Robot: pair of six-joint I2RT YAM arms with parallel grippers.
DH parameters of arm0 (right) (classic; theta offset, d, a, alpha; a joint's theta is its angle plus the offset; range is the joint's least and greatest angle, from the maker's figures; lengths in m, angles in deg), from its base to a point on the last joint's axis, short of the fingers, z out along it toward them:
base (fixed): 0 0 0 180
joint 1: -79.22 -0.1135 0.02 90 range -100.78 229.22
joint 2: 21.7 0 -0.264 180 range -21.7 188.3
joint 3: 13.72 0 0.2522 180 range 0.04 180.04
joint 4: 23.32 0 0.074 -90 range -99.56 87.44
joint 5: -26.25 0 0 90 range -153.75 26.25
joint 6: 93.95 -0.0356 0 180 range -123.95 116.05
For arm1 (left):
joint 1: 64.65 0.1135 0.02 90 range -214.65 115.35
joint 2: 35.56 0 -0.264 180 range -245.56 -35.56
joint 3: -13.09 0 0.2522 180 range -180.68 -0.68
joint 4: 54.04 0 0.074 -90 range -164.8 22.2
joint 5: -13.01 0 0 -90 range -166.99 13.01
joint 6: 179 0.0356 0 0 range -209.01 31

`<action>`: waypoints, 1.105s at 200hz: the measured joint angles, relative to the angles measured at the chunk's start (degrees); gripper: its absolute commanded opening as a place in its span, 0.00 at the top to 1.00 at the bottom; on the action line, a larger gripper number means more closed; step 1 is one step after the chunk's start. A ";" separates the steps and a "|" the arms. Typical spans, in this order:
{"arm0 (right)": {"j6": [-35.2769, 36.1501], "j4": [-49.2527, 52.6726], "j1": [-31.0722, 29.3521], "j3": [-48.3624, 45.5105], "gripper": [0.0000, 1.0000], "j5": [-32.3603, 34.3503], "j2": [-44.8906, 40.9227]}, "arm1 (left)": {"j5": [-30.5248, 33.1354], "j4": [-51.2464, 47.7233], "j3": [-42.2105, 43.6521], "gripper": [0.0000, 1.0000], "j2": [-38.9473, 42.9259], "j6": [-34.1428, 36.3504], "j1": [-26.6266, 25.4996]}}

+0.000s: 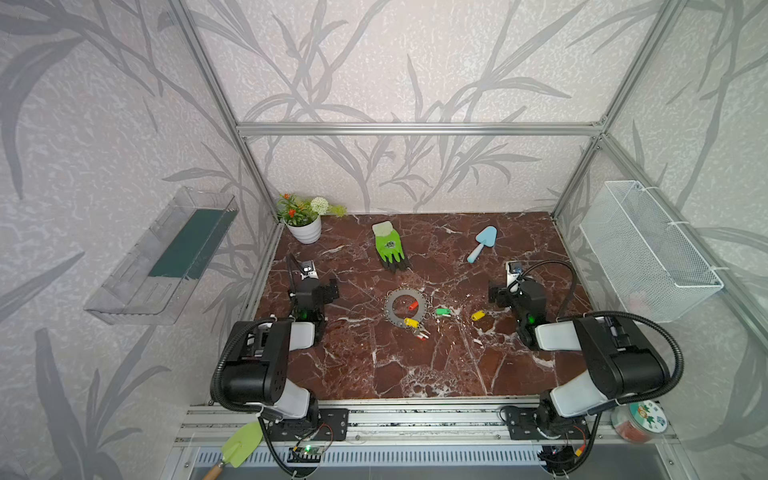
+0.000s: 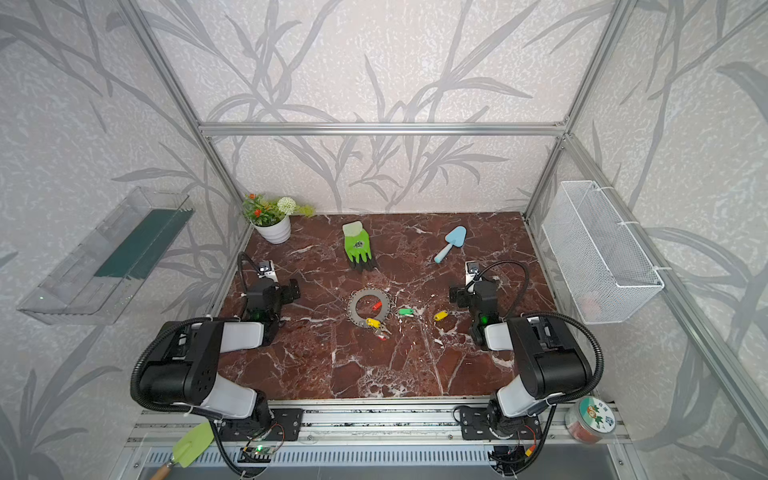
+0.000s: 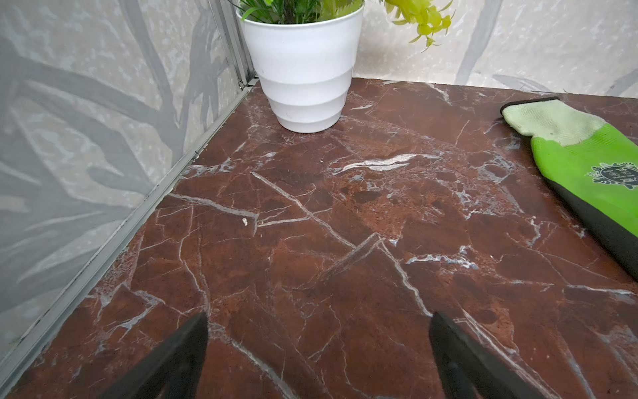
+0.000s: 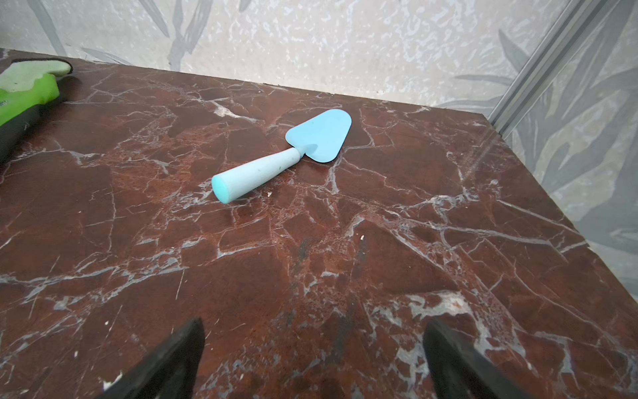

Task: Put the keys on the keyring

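Observation:
The flat grey keyring (image 1: 390,309) (image 2: 354,309) lies mid-table in both top views. A red-tagged key (image 1: 413,306) rests inside its hole. A yellow-tagged key (image 1: 410,322) overlaps its near rim, beside silver keys with a red tag (image 1: 422,335). A green-tagged key (image 1: 442,311) and another yellow-tagged one (image 1: 478,315) lie to the ring's right. My left gripper (image 3: 319,321) is open over bare marble, left of the ring. My right gripper (image 4: 314,328) is open and empty, right of the keys. Neither wrist view shows the keys or the ring.
At the back stand a white plant pot (image 1: 306,230) (image 3: 305,76), a green-and-black glove (image 1: 390,245) (image 3: 587,165) and a blue trowel (image 1: 482,243) (image 4: 286,155). A wire basket (image 1: 652,249) hangs on the right wall, a clear tray (image 1: 166,257) on the left.

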 measured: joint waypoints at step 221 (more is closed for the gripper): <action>-4.28 10.27 -0.63 -0.46 0.01 7.26 -18.91 | 2.25 -13.22 -4.07 0.01 5.05 -1.81 0.07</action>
